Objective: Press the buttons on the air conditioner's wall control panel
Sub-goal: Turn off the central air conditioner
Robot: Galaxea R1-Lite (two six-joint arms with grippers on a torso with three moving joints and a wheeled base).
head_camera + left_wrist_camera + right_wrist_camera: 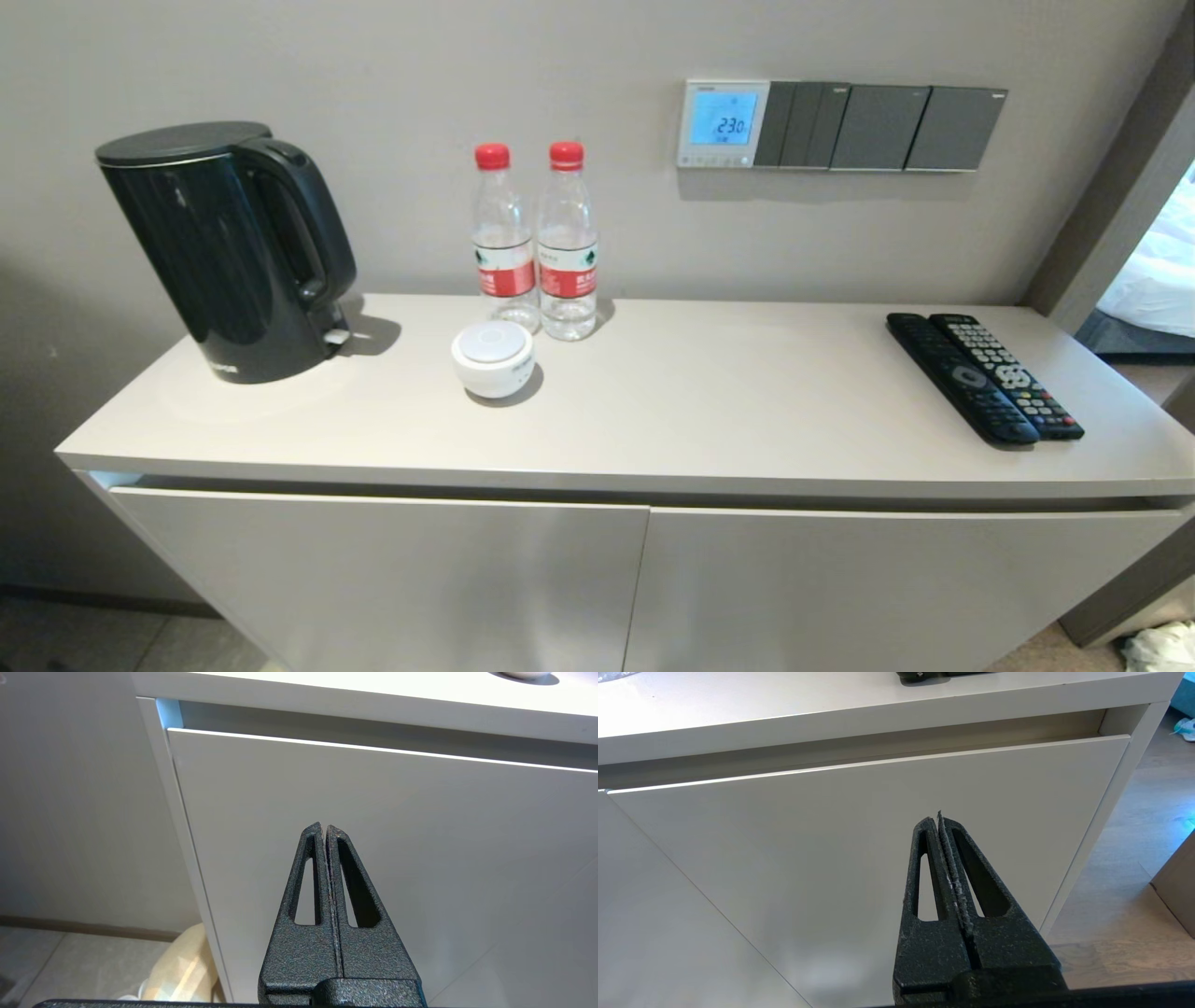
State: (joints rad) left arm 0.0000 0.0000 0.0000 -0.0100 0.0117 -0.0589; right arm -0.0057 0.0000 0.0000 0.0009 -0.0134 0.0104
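The wall control panel is a small white-framed thermostat on the wall above the cabinet, its screen lit pale blue and reading 23.0. The buttons are a row of tiny pale keys along its bottom edge. Neither gripper shows in the head view. My left gripper is shut and empty, low in front of the left cabinet door. My right gripper is shut and empty, low in front of the right cabinet door.
Dark grey switch plates sit right of the panel. On the cabinet top stand a black kettle, two water bottles, a small white round device and two black remotes. A doorway opens at the right.
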